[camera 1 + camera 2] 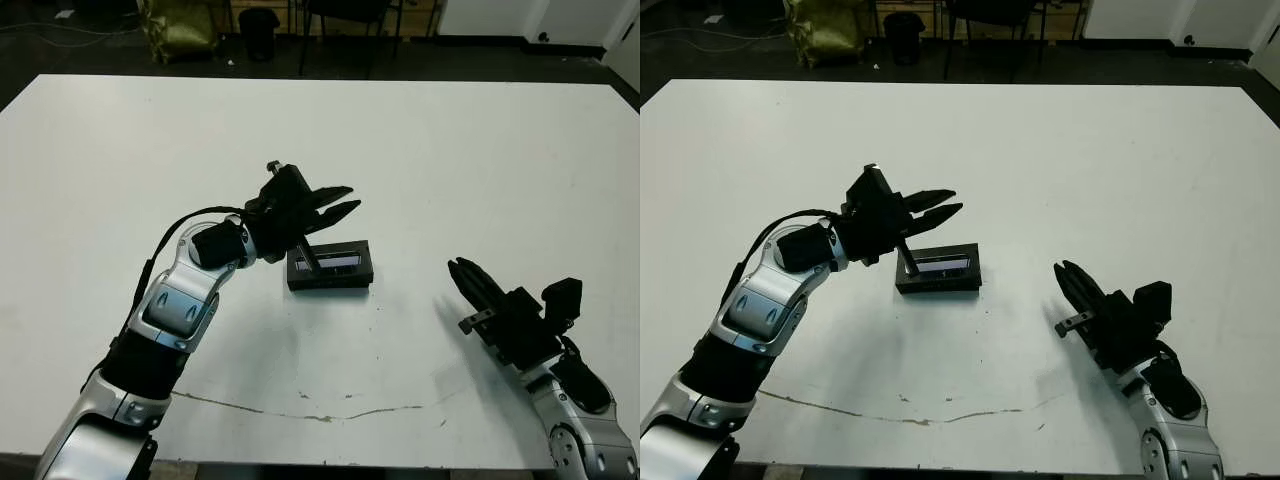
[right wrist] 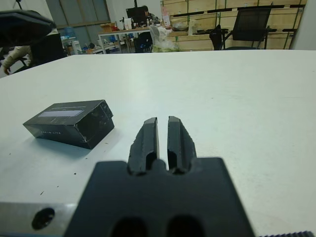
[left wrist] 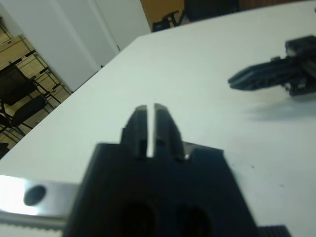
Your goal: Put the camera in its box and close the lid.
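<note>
The box [image 1: 330,282] lies mid-table with the lid [image 1: 338,262] flat on top, its silvery strip facing up; the right wrist view shows the same closed box [image 2: 69,129] from the side. The camera is hidden from every view. My left gripper [image 1: 345,201] hovers just above and behind the box's left end, fingers nearly together and holding nothing. My right gripper [image 1: 456,266] is shut and empty, low over the table to the right of the box and pointing past it. It also shows in the left wrist view as a dark right gripper [image 3: 266,75].
A thin brown crack line [image 1: 300,412] runs across the white table [image 1: 480,160] near its front edge. Chairs and a yellow-green bag [image 1: 180,25] stand on the floor beyond the far edge. A person's sleeve [image 2: 12,54] shows beyond the table.
</note>
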Available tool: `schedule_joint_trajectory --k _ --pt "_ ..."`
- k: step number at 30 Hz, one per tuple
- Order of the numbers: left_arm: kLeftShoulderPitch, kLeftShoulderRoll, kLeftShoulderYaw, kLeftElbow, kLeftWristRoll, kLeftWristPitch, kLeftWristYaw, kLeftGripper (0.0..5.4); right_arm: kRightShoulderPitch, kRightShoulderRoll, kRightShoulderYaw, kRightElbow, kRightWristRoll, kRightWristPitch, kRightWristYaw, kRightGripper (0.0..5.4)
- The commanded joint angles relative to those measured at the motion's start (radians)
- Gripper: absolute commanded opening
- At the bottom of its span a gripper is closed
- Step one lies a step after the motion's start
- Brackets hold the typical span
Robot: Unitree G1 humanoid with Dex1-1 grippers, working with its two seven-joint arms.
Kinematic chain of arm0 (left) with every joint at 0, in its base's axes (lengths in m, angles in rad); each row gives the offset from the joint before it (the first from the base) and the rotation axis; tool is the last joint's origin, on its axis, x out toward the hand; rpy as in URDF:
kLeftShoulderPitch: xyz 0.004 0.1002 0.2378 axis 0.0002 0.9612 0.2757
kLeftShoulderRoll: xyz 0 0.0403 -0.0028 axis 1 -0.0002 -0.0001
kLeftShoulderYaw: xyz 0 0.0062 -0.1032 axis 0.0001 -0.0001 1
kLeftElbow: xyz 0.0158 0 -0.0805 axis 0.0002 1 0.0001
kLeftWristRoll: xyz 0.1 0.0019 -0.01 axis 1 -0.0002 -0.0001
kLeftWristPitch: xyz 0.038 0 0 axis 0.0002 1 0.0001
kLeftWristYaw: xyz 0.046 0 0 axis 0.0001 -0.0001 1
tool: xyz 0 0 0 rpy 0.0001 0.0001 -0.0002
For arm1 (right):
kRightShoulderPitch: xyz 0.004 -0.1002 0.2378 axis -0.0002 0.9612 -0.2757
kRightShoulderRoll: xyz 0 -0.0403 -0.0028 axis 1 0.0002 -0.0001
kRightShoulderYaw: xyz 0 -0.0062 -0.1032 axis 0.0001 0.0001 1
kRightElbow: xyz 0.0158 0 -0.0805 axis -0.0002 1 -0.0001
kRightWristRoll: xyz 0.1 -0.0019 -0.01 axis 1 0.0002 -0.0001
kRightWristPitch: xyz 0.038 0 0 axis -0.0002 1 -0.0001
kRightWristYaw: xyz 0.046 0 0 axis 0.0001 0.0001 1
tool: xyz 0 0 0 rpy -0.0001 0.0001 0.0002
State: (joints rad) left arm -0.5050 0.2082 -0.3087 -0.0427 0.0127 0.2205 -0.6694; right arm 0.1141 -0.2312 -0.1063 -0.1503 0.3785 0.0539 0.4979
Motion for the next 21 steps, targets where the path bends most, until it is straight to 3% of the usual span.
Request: schedule_joint_trajectory --k 1,21 --pt "0.017 0.012 -0.026 -0.008 0.028 0.054 0.015 0.02 0.012 -0.005 0.002 -0.005 -0.009 0.019 -0.012 0.0" --pt "0.012 -0.017 -0.111 0.066 0.125 0.115 0.083 0.02 0.008 -0.003 -0.005 0.03 0.015 -0.009 0.025 0.0"
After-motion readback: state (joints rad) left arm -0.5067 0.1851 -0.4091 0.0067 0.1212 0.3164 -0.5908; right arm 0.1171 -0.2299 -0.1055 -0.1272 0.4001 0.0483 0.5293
